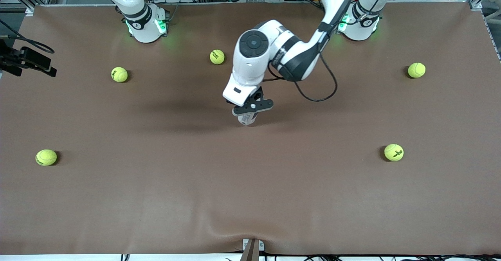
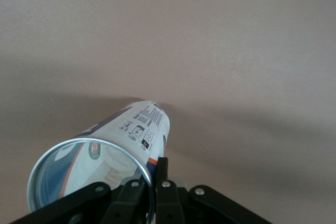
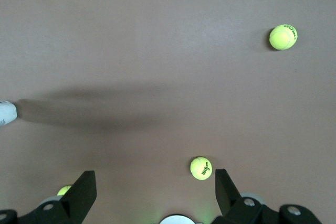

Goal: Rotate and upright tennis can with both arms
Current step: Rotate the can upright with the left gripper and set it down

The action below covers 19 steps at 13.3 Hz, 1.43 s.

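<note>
While gripping the tennis can (image 2: 100, 156) rim, left hand (image 1: 250, 110) clamped, right hand (image 3: 155, 192) wide apart.

Bright, even overhead light on the brown table (image 1: 156, 198); soft arm shadow stretches toward nine o'clock in the front view, both wrist views look hazy, washed-out.

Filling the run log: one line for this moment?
left gripper: shut on tennis can rim, mid-table | right gripper: open, waiting
</note>
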{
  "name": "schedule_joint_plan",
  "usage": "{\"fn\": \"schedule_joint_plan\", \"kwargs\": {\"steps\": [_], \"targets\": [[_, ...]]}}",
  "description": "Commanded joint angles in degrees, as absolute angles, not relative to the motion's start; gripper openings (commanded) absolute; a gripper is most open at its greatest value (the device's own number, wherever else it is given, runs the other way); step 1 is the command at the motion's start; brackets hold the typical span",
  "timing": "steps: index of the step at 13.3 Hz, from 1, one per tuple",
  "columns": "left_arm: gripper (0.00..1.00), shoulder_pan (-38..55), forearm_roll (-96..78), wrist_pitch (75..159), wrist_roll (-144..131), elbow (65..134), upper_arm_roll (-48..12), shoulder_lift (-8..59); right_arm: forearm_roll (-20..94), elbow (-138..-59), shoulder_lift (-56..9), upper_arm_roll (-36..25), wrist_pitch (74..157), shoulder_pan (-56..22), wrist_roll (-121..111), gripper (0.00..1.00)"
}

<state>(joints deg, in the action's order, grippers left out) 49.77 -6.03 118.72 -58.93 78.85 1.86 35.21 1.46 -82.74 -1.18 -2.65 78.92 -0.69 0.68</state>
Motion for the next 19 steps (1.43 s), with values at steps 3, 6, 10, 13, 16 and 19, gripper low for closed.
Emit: {"fn": "schedule_joint_plan", "kwargs": {"steps": [3,6,10,13,16,19], "targets": [[0.99,50.5,-4.0,118.0,-59.6,76.7,2.6,36.6,-1.1,-83.1,-0.8,-2.7,77.5,-2.3,1.2,1.00],[1.00,50.0,-3.0,117.4,-59.3,76.7,2.7,33.3,-1.1,-83.1,-0.7,-2.7,77.5,-2.3,1.5,1.00],[1.00,49.0,-1.8,107.3,-59.4,77.0,6.1,25.8,-0.9,-83.1,-0.7,-2.8,77.5,-2.1,1.8,1.00],[1.00,48.7,-1.8,100.1,-58.7,77.1,9.6,19.1,-0.5,-83.1,-0.7,-2.8,77.9,-2.2,1.8,1.00],[1.00,47.8,-1.7,94.1,-56.1,77.1,11.4,13.0,-0.8,-82.6,-0.7,-2.8,78.2,-1.8,1.8,1.00],[1.00,44.3,-1.7,88.5,-51.9,77.1,12.1,8.5,-0.8,-82.5,-0.6,-3.1,78.0,-1.5,1.7,1.00]]}}
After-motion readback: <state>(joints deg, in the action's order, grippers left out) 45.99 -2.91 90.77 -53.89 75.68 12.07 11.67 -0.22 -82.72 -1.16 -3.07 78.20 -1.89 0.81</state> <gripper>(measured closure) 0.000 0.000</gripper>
